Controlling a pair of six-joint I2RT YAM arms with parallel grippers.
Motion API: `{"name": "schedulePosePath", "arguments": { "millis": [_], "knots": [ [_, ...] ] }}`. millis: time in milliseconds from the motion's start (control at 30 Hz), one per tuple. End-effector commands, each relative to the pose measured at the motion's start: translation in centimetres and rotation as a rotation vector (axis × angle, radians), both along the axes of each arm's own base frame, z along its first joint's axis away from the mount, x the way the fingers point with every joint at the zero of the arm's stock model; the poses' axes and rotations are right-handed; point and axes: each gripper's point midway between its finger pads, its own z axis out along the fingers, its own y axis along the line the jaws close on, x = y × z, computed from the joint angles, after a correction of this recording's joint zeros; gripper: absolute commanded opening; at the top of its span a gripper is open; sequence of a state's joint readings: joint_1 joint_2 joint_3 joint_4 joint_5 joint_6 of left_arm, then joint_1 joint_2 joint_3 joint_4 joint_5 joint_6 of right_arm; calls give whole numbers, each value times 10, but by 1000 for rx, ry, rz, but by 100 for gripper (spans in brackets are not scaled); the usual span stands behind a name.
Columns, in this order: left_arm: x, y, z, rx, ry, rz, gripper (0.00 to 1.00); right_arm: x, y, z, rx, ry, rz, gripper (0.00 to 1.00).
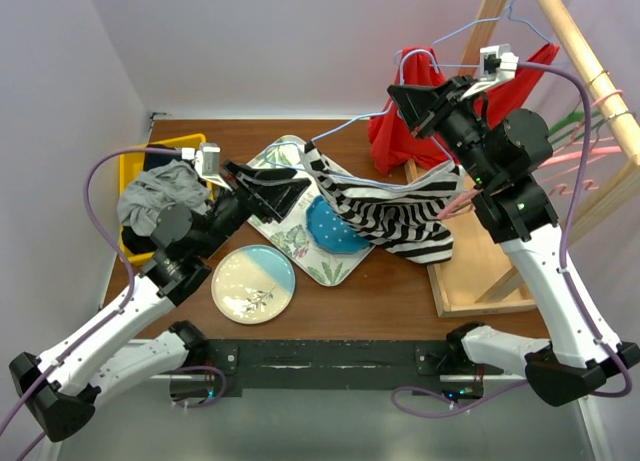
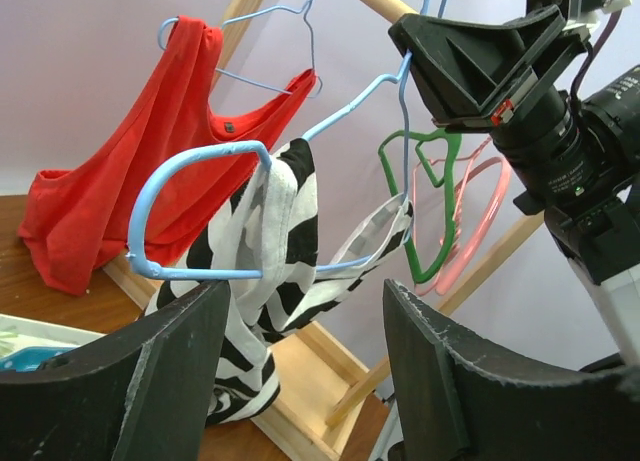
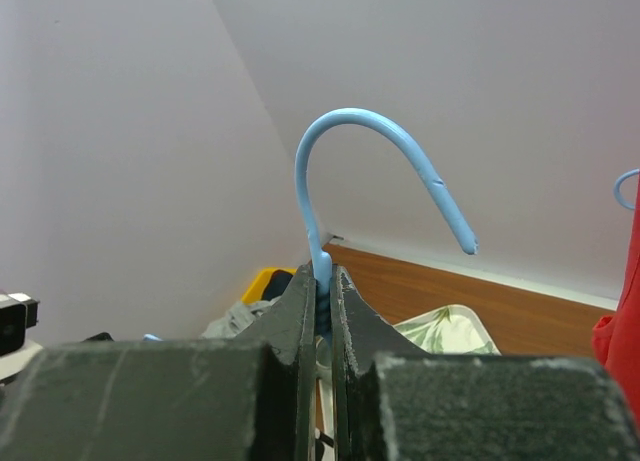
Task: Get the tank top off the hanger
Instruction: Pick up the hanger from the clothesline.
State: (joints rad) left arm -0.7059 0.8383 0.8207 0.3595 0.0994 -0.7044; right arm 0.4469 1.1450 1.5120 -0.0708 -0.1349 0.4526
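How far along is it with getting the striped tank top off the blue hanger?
Done: the right gripper grips the blue hanger below its free hook. In hand: the open left gripper faces the hanger's looped end. Left: the striped tank top hangs there by both straps; nothing is off.

Top camera looks down; wrist cameras share the hanger (image 2: 200,273).

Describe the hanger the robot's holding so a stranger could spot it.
Start at the wooden rack on the right. Beside it, the right gripper pinches a light blue hanger by the neck. Unlike the racked hangers, it carries the black-and-white striped tank top.
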Motion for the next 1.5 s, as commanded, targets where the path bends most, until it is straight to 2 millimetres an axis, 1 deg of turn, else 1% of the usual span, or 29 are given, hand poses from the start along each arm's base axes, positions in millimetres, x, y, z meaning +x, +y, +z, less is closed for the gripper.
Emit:
{"name": "schedulePosePath", "arguments": {
  "millis": [0, 67, 167, 233, 333, 367, 400, 433, 467, 533, 567, 700, 733, 800, 833, 900, 933, 967, 1033, 1100, 1233, 1367, 1467],
  "knots": [
    [4, 5, 21, -119, 26, 13, 67, -7, -5, 21, 42, -66, -14, 0],
    [8, 4, 19, -113, 33, 26, 67, -7, -4, 20, 44, -62, -8, 0],
    [7, 4, 26, -127, -1, 20, 67, -7, -3, 19, 44, -59, -4, 0],
    [5, 2, 26, -132, 3, 4, 66, -6, -4, 18, 40, -58, -15, 0],
    [5, -3, 17, -114, 44, -17, 65, -4, -9, 19, 32, -66, -43, 0],
    [5, -4, 12, -103, 57, -22, 65, -3, -10, 19, 30, -68, -50, 0],
    [3, -5, 9, -101, 56, -33, 66, -4, -11, 21, 26, -78, -54, 0],
    [-4, -8, 8, -104, 54, -74, 68, -3, -11, 17, 7, -84, -56, 0],
    [-7, -9, 6, -114, 50, -91, 70, -4, -11, 21, 16, -111, -59, 0],
    [-13, -11, 6, -128, 58, -130, 71, -3, -14, 17, 23, -109, -75, 0],
    [-15, -12, 6, -125, 60, -136, 71, -1, -14, 14, 20, -98, -77, 0],
    [-23, -12, 9, -146, 85, -153, 73, 0, -14, 15, 24, -97, -84, 0],
    [-24, -11, 13, -159, 85, -144, 74, 2, -14, 14, 24, -96, -87, 0],
    [-25, -14, 10, -143, 103, -137, 76, 4, -14, 14, 28, -93, -92, 0],
    [-23, -14, 15, -144, 100, -119, 77, 5, -14, 13, 30, -90, -92, 0],
    [-18, -15, 10, -111, 111, -84, 77, 7, -11, 12, 34, -82, -83, 0],
    [-10, -12, 12, -112, 116, -45, 77, 7, -10, 11, 33, -79, -77, 0],
    [-8, -12, 10, -101, 117, -31, 76, 6, -9, 11, 36, -82, -70, 0],
    [8, -6, 12, -89, 106, 59, 75, 5, -10, 11, 39, -82, -69, 0],
    [15, -4, 15, -51, 59, 104, 75, 3, -10, 13, 43, -88, -69, 0],
    [30, -9, 24, -9, 12, 154, 74, 3, -9, 14, 50, -88, -60, 0],
    [37, -10, 31, -6, -18, 183, 74, 1, -9, 16, 54, -91, -56, 0],
    [46, -10, 27, 9, -3, 216, 74, 1, -8, 16, 54, -93, -53, 0]
  ]
}}
